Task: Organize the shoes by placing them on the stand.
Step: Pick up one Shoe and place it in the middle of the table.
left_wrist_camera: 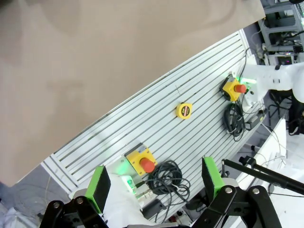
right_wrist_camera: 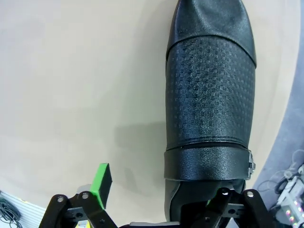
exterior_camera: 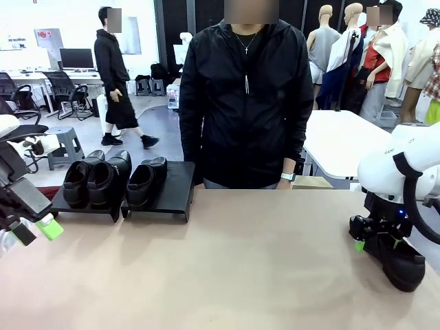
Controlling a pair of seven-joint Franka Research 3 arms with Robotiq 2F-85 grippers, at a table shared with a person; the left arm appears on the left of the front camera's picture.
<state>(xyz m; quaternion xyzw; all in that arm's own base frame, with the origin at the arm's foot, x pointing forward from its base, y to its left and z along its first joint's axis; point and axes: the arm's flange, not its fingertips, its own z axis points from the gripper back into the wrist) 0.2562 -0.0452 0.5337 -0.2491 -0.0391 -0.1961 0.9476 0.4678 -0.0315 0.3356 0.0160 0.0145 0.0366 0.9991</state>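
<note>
The last loose shoe (right_wrist_camera: 209, 95) lies at the desk's (exterior_camera: 240, 261) right edge under the right tool (exterior_camera: 375, 242), whose jaws straddle the side rim of its collar without clamping; glossy, fairly stiff leather looks slippery, so the collar rim seems the surest hold.

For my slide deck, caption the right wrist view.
Right gripper straddling the side rim of a textured black leather shoe lying on the tan table.

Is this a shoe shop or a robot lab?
Probably a robot lab: white robot arm at the tan table, yellow emergency-stop box on its slatted base, office desk with monitor behind.
</note>
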